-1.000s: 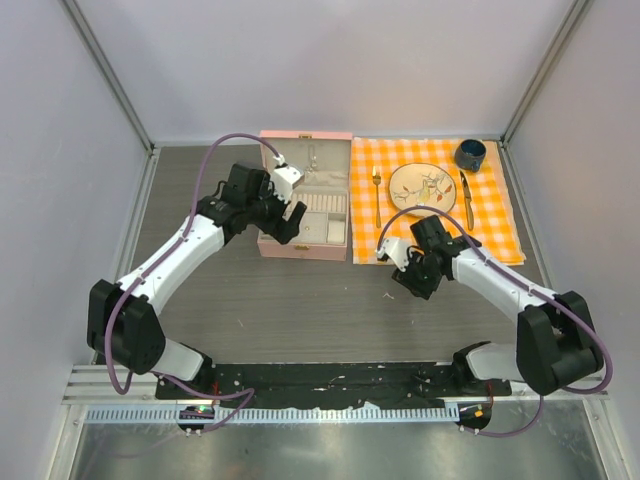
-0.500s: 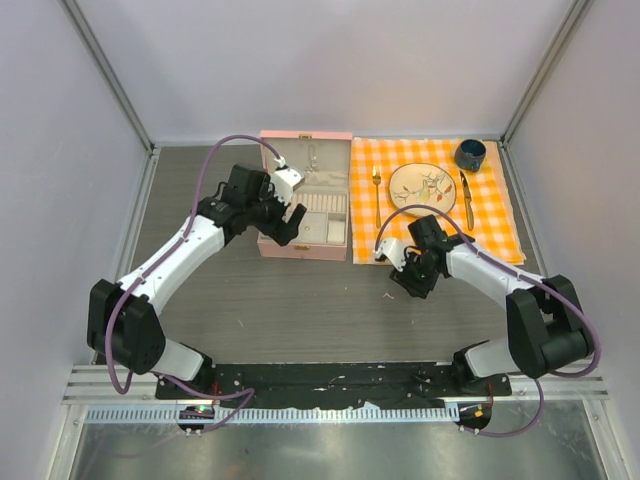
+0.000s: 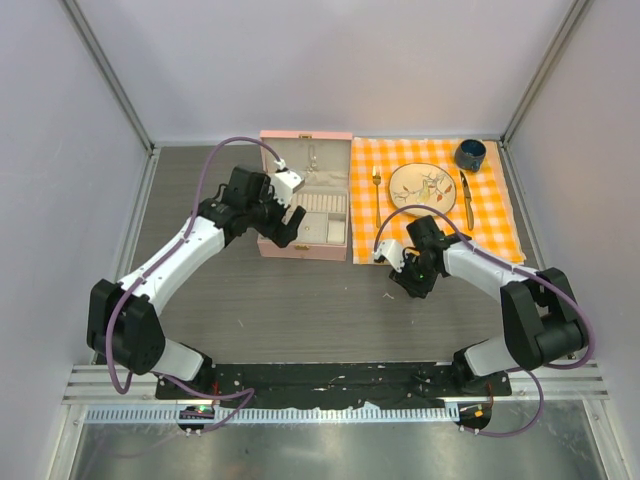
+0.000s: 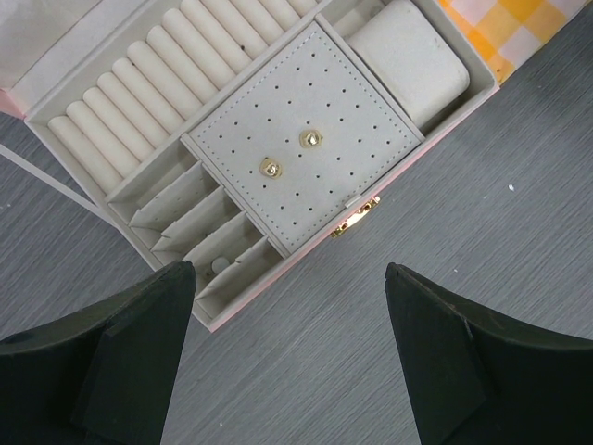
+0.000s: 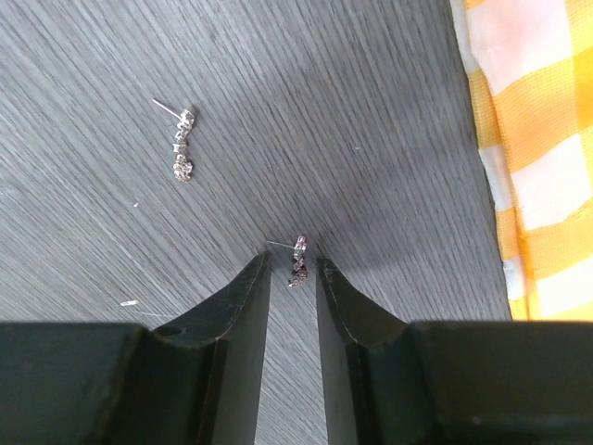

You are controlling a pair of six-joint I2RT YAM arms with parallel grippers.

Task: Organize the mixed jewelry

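Your right gripper (image 5: 291, 263) is narrower than a second ago, jaws straddling a tiny earring (image 5: 297, 252) on the table (image 5: 371, 111), not yet gripping. Light, slippery, delicate: pinch its beaded body, not the pin.

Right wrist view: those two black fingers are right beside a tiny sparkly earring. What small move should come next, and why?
Probably close the right gripper fully on the earring. It lies on the table just at the fingertips, in line with the narrow gap between them, and does not look pinched yet. The second earring lies well apart.
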